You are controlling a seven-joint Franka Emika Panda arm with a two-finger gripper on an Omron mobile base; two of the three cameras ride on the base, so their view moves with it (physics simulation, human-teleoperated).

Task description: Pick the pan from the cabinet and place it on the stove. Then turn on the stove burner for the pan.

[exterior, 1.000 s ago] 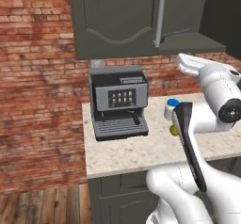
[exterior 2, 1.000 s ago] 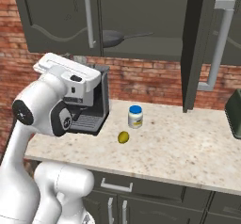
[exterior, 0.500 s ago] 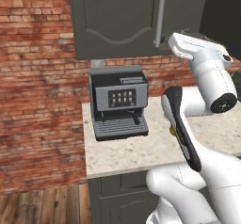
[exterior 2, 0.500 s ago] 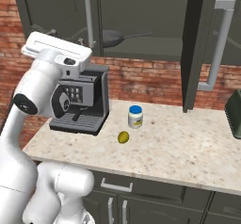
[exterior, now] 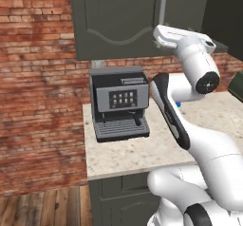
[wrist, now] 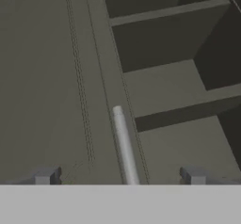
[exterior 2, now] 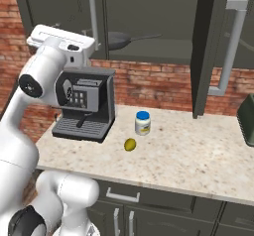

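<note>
The pan (exterior 2: 118, 39) lies on the lowest shelf of the open cabinet (exterior 2: 149, 12), its thin handle pointing right. My gripper (wrist: 118, 177) is open with nothing between its fingertips (wrist: 44, 176). It is raised to the height of the cabinet's lower edge and looks straight at the silver bar handle (wrist: 124, 148) of the shut left door (wrist: 47, 77). Bare shelves (wrist: 174, 77) show to the right of that bar. In the right base view my white hand (exterior 2: 64, 40) hangs left of the pan, in front of the shut door. The stove is out of view.
A black coffee machine (exterior 2: 87, 101) stands on the speckled counter (exterior 2: 188, 155) under my hand. A blue-lidded jar (exterior 2: 142, 123) and a small green fruit (exterior 2: 130, 144) sit beside it. The right cabinet door (exterior 2: 208, 46) swings out open. A dark object (exterior 2: 246, 121) sits at the right edge.
My arm has lifted the hand from just above the coffee machine up to the cabinet's lower edge. The jaws stayed open. Nothing on the counter moved.
</note>
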